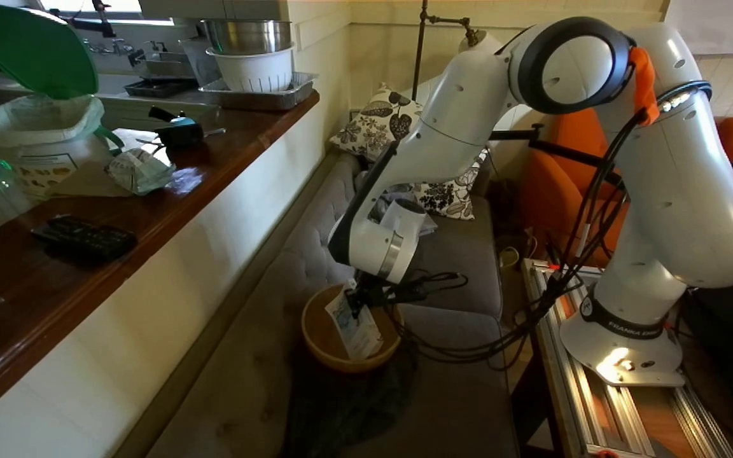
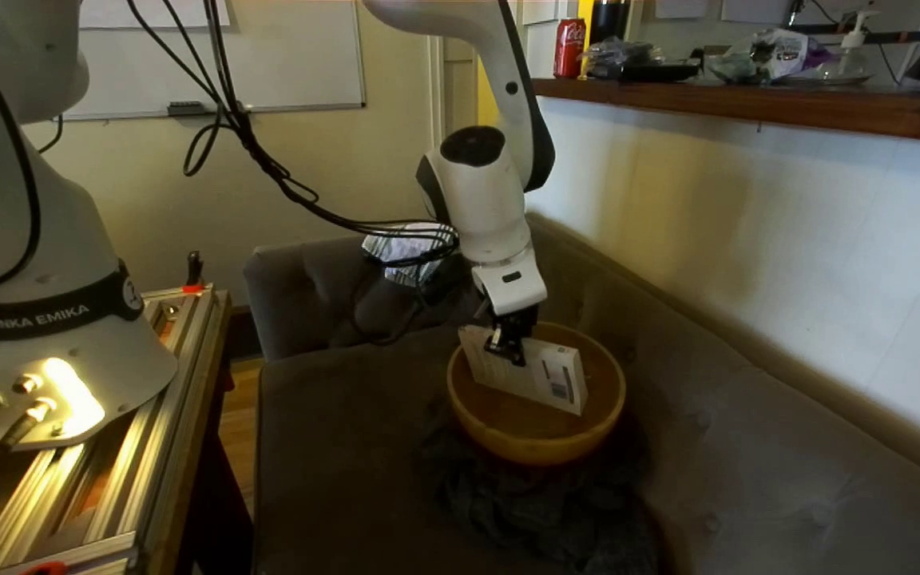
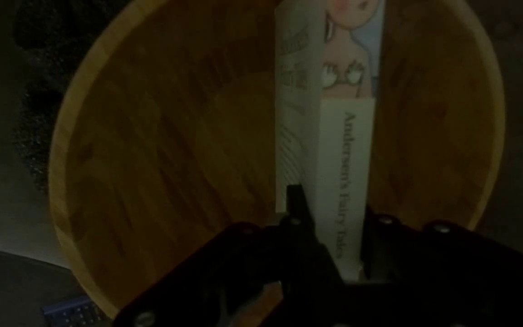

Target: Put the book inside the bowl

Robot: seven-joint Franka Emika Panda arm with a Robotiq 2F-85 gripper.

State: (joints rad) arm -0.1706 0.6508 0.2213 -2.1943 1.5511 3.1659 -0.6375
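Dark cloth (image 3: 39, 113): shown at the far left of the wrist view; in both exterior views it is seen beneath the bowl (image 3: 58, 177), on the sofa (image 2: 332, 431).
Left half of the bowl: mostly bare wood; in the wrist view more room is left here than on the other side of the book (image 3: 345, 181).
Left-hand finger (image 3: 302, 213), wrist view: set against the printed cover, close by the spine.
Book spine: turned up toward the wrist camera, with "Andersen's Fairy Tales" readable. The book is held on edge inside the bowl, directly beneath the claw (image 3: 333, 206); its long axis is laid across the bowl, up the wrist view and out at its top, while the near end is hidden. In an exterior view the book (image 2: 560, 375) is seen gripped partway along its upper edge, with cover showing to both sides.
Claw: clenched on the book, the spine being pinched from both sides; no second arm is involved.
Lower edge of the book: whether the wood is touched by it cannot be told.
Right-hand finger (image 3: 372, 236), wrist view: set at the opposite edge of the spine, much of it lost in shadow.
Right half of the bowl: narrower beside the book. A slight lowering, then a release, is judged to be called for; more room for a toppling book is offered to the left.
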